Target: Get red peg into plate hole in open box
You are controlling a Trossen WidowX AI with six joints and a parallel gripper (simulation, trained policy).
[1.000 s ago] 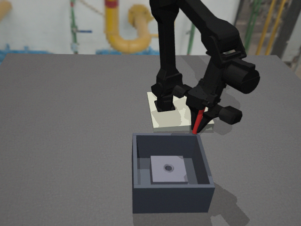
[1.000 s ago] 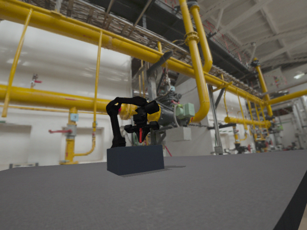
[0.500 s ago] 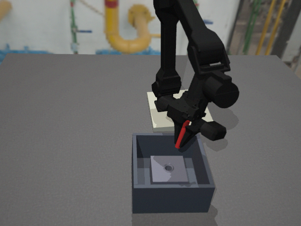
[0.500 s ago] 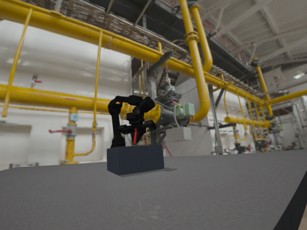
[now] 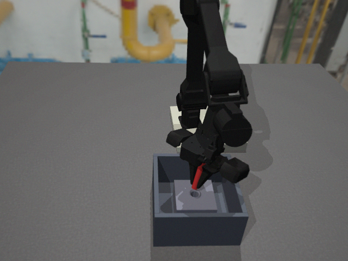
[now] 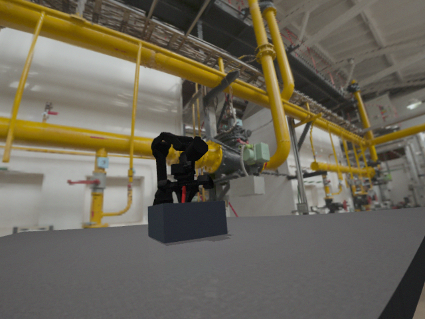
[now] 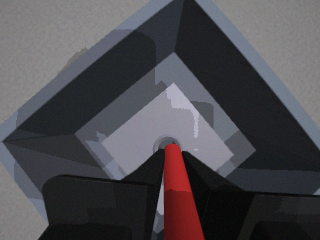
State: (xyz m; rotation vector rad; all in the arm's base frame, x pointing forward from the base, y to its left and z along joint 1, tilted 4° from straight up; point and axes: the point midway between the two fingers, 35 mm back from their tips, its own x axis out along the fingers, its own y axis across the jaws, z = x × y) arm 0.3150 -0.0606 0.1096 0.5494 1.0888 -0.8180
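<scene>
The grey table [image 5: 84,126] [image 6: 219,274] [image 7: 30,30] stretched beneath everything, with a wall of yellow pipes [image 5: 148,51] [image 6: 192,68] behind it. My black arm [image 5: 222,67] [image 6: 159,168] rose from the table and bent forward and down. Below its end stood a dark blue-grey box [image 5: 196,230] [image 6: 192,221] [image 7: 85,70], open at the top, with four straight walls. Behind the box, partly hidden by my arm, lay a pale cream slab [image 5: 174,116]. Inside the box, at the bottom, lay a light lilac-grey plate [image 5: 191,204] [image 7: 145,135] with a round hole [image 5: 194,193] [image 7: 163,144] in it. My gripper [image 5: 196,185] [image 6: 185,201] [image 7: 172,155] pointed down over the box, its fingers clamped on the red peg [image 5: 197,176] [image 6: 183,194] [image 7: 181,200]. The peg leaned a little in the top view, its lower end close to the hole and outside it. From the exterior, the front wall hid whatever part of the peg reached below the rim.

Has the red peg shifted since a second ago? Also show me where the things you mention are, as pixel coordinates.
Yes. In the top view the red peg [image 5: 197,177] [image 6: 183,194] [image 7: 179,192] went from the box's far right corner to just above the hole [image 5: 194,193] in the plate [image 5: 191,204] [image 7: 145,137].
</scene>
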